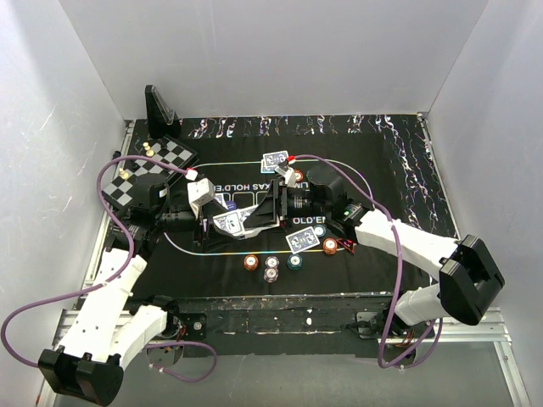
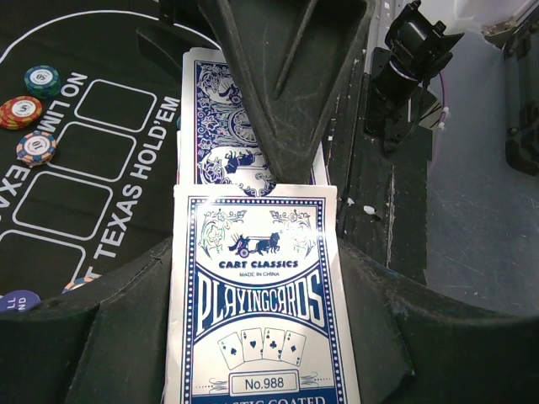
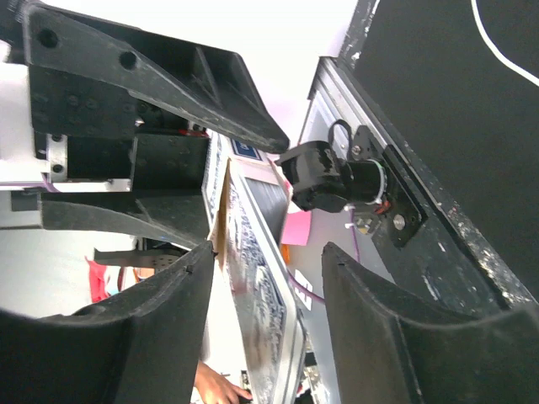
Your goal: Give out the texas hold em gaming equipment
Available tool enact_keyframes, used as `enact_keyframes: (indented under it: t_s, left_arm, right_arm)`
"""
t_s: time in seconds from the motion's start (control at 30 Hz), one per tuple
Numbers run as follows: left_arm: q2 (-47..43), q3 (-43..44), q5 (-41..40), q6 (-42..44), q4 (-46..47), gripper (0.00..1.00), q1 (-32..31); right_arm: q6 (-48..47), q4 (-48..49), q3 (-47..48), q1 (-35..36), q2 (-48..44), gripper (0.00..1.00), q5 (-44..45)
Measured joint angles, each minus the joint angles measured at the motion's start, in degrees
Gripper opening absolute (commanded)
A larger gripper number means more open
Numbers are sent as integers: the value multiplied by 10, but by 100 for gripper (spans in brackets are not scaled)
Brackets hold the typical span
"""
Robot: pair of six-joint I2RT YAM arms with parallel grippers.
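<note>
The left gripper [image 2: 255, 246] is pinching a Cart Classics playing-card box [image 2: 257, 320] between its fingers, holding it over the black Texas Hold'em mat [image 2: 126, 194], with blue-backed cards [image 2: 221, 126] sticking out of the box's far end. The right gripper [image 3: 268, 252] is facing it with its fingers standing spread, the pack's thin edge sitting in the gap between them. Poker chips [image 1: 271, 263] are lying in a row by the mat's near edge, a face-down card [image 1: 304, 240] resting just beyond them.

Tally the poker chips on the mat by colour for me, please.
Orange chips: 3
White chips: 2
Teal chips: 2
Blue chip: 1
Total: 8
</note>
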Motion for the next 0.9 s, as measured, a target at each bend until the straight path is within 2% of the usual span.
enact_keyframes:
  t_s: [0.03,0.17,0.23,0.27,0.3,0.43,0.5,0.57,0.73,0.9]
  left_arm:
    - [0,0,0,0,1,22,0]
    - [-4,-1,-1,0,4,29,0]
    - [-7,-3,-3,3,6,34,0]
    - [-9,-6,-6,5,7,39,0]
    - [-10,-8,-8,5,7,50,0]
    - [-14,-10,-12,10,7,57,0]
    - [-16,-10,-14,17,7,66,0]
    - [-17,-10,-16,27,7,69,0]
    - [-18,-8,-28,63,0,89,0]
    - [-6,5,-32,99,-23,89,0]
  right_arm:
    - [6,9,0,0,0,51,0]
    - [43,66,-12,0,3,20,-1]
    - [65,93,-21,0,8,11,-2]
    - [73,101,-23,-1,11,10,-2]
    - [78,105,-25,-1,12,9,-2]
    - [81,106,-26,-1,15,5,-2]
    - [81,106,-26,0,15,5,0]
    - [79,106,-26,0,14,4,1]
    - [72,75,-24,0,14,1,7]
    - [66,50,-24,0,14,1,13]
